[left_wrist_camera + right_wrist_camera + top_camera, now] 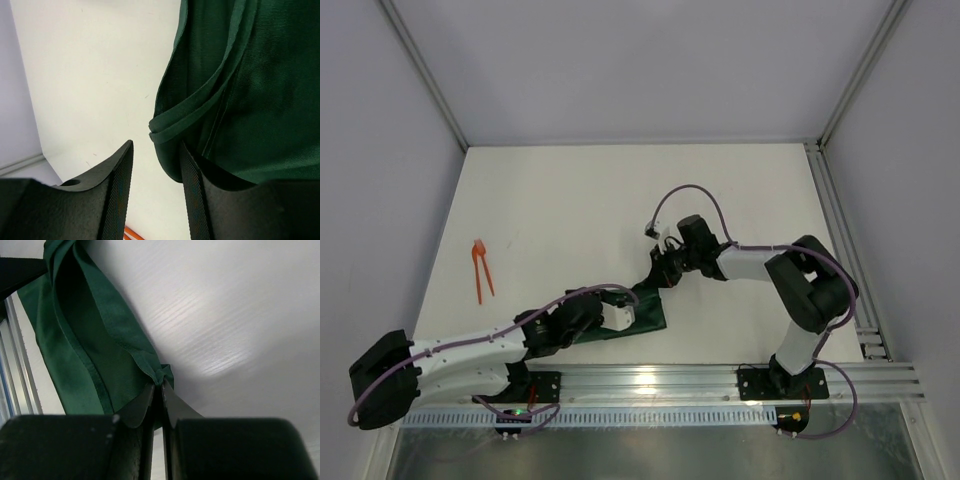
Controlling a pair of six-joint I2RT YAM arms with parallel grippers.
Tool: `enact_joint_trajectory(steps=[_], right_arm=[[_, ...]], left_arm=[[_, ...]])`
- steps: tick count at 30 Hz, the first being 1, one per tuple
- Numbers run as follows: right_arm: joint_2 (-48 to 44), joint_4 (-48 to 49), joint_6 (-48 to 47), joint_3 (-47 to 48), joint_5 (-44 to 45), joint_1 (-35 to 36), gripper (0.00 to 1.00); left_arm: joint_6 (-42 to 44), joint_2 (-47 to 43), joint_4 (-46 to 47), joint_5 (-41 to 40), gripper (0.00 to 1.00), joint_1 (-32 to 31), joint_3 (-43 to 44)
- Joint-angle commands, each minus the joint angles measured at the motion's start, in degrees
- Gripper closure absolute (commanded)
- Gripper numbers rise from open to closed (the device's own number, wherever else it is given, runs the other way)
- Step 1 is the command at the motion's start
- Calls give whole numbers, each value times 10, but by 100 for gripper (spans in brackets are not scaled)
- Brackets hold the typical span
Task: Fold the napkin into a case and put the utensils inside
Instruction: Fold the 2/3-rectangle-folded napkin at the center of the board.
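Near the front of the table (570, 200) lies the folded napkin (650, 310). Right gripper (159, 390) pinches its corner, jaws closed. Left gripper (156, 147) stands open at its edge. Utensils (480, 268) lie well apart, far left.

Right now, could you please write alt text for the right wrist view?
The right gripper pinches a bunched corner of the dark green napkin, which trails away in folds over the white table.

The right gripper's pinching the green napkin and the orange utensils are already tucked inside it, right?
The right gripper does pinch the napkin, but the utensils are not inside it. The top external view shows them lying on the table, well left of the napkin.
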Motion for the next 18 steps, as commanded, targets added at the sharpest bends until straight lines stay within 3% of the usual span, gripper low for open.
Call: enact_joint_trajectory(steps=[1,9,13,18], right_arm=[[-48,48,-6,-27,28,15,90],[-74,51,-25,-46,47,51,90],[-83,57,-29,-61,54,63,90],[-102,58,-44,-73,63,82,89]], left_arm=[[-22,-42,-67,25,55,2,20],[-52,-96,-173,123,46,27,47],[-60,-117,-222,167,36,34,55],[-71,-160,-244,204,30,54,62]])
